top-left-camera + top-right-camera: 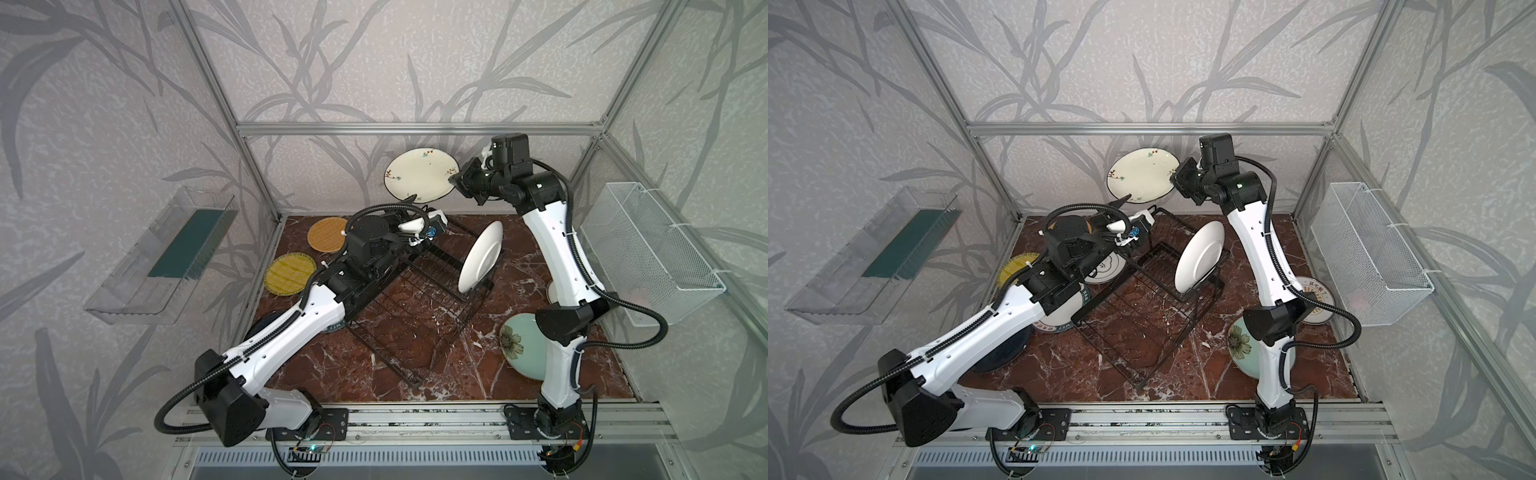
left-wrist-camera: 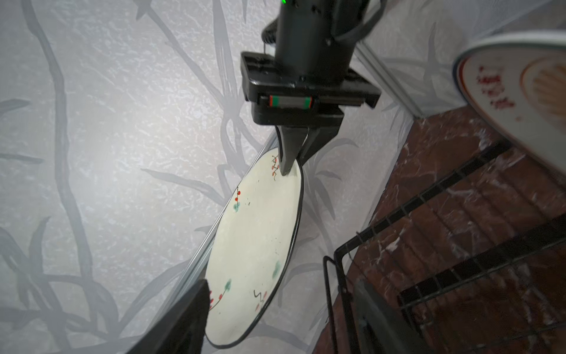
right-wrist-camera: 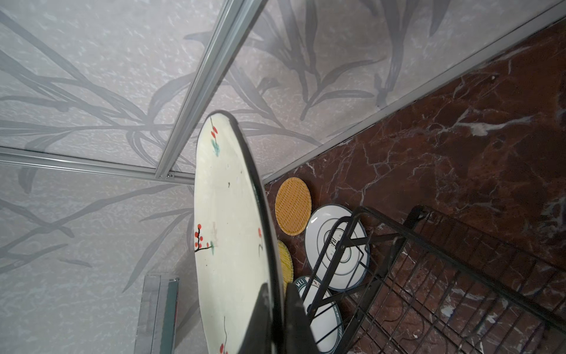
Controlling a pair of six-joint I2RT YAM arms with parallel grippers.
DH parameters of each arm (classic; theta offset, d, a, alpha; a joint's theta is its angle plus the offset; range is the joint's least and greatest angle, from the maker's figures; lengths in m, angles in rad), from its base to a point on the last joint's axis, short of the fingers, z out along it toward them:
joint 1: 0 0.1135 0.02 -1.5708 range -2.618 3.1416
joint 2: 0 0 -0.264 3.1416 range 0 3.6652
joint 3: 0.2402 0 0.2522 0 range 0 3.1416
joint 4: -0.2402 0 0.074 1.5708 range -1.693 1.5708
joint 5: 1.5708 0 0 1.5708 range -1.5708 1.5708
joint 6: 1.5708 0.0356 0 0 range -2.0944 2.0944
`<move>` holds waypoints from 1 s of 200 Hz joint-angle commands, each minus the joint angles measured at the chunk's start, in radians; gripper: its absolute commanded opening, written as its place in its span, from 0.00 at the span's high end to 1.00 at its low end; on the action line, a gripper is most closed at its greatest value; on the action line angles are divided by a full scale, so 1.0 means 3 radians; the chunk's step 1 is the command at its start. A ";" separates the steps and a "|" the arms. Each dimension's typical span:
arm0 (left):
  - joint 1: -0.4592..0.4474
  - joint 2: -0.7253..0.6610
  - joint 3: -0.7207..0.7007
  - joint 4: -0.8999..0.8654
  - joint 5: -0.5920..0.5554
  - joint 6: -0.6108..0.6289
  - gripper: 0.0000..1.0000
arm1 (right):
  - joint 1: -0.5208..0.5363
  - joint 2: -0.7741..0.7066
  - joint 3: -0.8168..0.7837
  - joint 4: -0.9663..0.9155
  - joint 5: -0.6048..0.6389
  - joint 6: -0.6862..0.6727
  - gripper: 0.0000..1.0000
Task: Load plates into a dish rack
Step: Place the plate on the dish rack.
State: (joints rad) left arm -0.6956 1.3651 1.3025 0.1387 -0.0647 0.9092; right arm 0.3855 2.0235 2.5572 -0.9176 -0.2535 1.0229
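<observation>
The right gripper [image 2: 294, 165] is pinching the rim of the cream plate [image 1: 419, 176] and holding it on edge in the air above the far edge of the tabletop [image 1: 332, 374]. The left gripper [image 2: 281, 283] is reaching to the plate's lower rim, its fingers [image 2: 186, 318] standing apart on either side and not clamping it. The dish rack [image 1: 415, 316] is sitting mid-tabletop and carrying one white plate [image 1: 480, 257] upright in its slots. An orange plate [image 1: 328, 235] and a yellow plate [image 1: 289, 273] are lying near the far left corner. A teal plate [image 1: 519, 353] is lying by the right edge, partly under the right arm.
</observation>
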 commanded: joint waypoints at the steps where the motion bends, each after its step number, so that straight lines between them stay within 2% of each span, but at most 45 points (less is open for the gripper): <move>1: 0.0002 0.0047 0.0143 0.0015 -0.0226 0.0329 0.32 | 0.0043 -0.0174 0.0174 0.0390 -0.0106 -0.0009 1.00; 22: 0.0003 0.0117 0.0209 -0.0068 -0.0279 0.0334 0.34 | 0.0077 -0.0172 0.0172 0.0372 -0.0140 -0.0010 1.00; 122: 0.0020 0.0561 0.0407 0.0223 -0.0627 0.0550 0.47 | 0.0157 -0.0233 0.0074 0.0381 -0.0203 0.0001 1.00; 162: 0.0046 0.0711 0.0490 0.0333 -0.0713 0.0609 0.56 | 0.0172 -0.0306 -0.0063 0.0408 -0.0213 0.0029 1.00; 200: 0.0063 0.0807 0.0561 0.0419 -0.0817 0.0628 0.70 | 0.0172 -0.0364 -0.0210 0.0499 -0.0258 0.0067 1.00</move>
State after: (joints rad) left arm -0.6842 1.5940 1.4273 0.2096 -0.2760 1.0805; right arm 0.4313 2.0018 2.4897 -0.9127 -0.2859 1.0260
